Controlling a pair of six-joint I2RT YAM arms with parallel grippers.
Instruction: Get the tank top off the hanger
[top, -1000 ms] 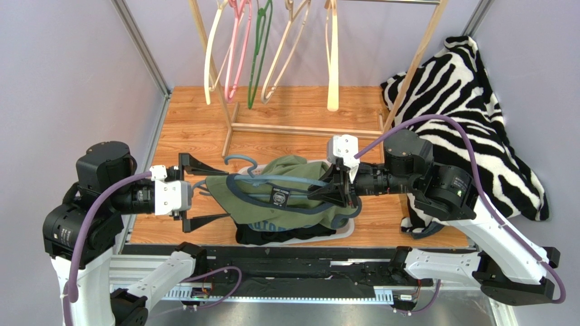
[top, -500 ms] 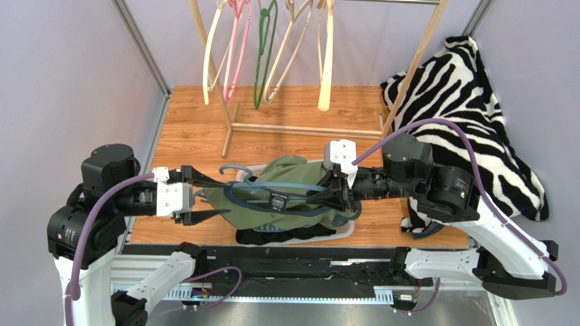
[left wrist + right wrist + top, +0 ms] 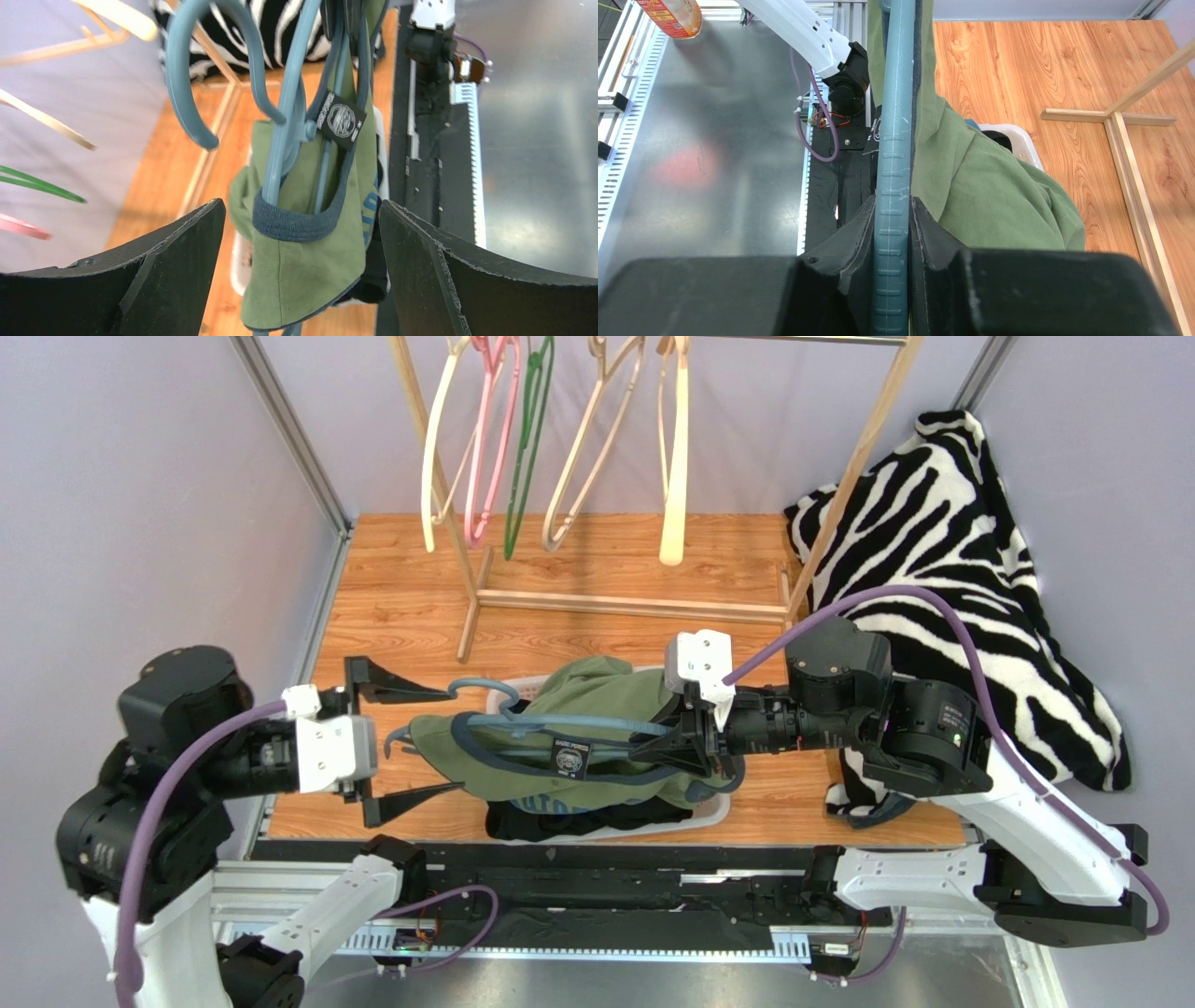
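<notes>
An olive green tank top (image 3: 589, 742) with dark blue trim hangs on a blue-grey plastic hanger (image 3: 484, 697), held level above the table. My right gripper (image 3: 671, 742) is shut on the hanger's bar (image 3: 892, 210), with the green cloth beside its fingers. My left gripper (image 3: 407, 742) is open wide, its fingers either side of the hanger's hook end without touching. In the left wrist view the tank top's shoulder (image 3: 309, 266) and the hook (image 3: 189, 84) lie ahead between the two fingers (image 3: 140, 280).
A white tray (image 3: 701, 812) with dark clothes sits under the tank top. A wooden rack (image 3: 617, 595) with several empty hangers stands behind. A zebra-print cloth (image 3: 968, 560) lies at the right. The metal frame edge (image 3: 561, 896) runs along the front.
My left gripper has drawn back slightly to the left and is open wide, off the tank top's edge. The right gripper keeps hold of the hanger. The rack's hangers are swinging.
</notes>
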